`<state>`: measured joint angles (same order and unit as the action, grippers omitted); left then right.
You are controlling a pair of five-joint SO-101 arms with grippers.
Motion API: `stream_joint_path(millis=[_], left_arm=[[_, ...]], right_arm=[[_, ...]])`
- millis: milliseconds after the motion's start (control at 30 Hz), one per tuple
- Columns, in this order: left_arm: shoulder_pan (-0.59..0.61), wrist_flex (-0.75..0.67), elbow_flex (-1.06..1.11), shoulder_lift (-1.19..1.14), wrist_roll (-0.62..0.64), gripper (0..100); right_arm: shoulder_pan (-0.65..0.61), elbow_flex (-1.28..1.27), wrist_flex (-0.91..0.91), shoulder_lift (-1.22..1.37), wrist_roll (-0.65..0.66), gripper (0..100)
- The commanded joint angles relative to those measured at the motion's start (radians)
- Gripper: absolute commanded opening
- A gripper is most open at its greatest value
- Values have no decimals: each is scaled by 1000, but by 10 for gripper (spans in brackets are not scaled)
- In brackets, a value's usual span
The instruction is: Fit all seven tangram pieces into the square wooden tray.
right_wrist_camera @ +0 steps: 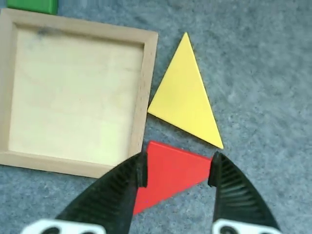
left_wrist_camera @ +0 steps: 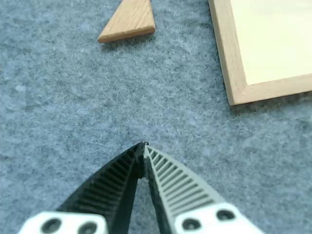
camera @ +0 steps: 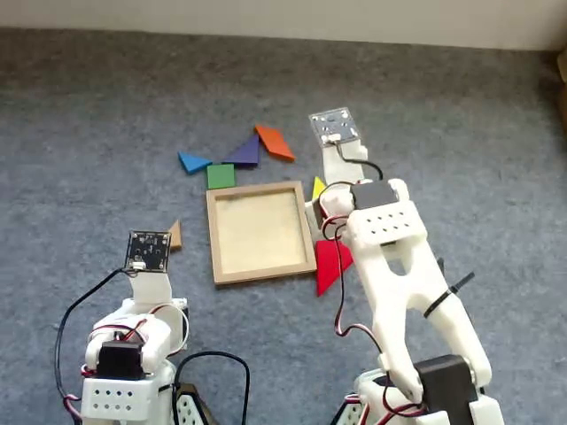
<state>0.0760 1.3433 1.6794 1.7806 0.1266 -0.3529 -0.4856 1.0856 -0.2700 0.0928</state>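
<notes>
left end effector (left_wrist_camera: 144,152) is closed on nothing, low over bare worktop (left_wrist_camera: 68,102) at the lower left of the high view, with a plain wood triangle (camera: 175,235) near it. tray (camera: 214,239) sits mid-frame with no pieces in it yet. red triangle (camera: 330,263) lies flat just beside the tray's lower right corner, short edge up-down the frame along the tray side, apex pointing right. right end effector (right_wrist_camera: 178,169) is open, jaws straddling the red piece. my take: drop straight, keep the tray-side finger off the rim, pinch near the apex, lift clear before rotating into a tray corner.
</notes>
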Motion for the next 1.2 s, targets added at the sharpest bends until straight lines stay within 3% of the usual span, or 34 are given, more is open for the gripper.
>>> stream_joint_path(millis=[0,667,933,1167], left_arm=[[-10,5,16,38,-3,6],[-10,5,16,38,-3,6],[-10,5,16,38,-3,6],[-10,5,16,38,-3,6]], right_arm=[[18,8,-21,-44,5,202],[65,-85,-166,-41,6,202],[84,-62,-166,148,12,202],[87,-10,-162,159,12,202]])
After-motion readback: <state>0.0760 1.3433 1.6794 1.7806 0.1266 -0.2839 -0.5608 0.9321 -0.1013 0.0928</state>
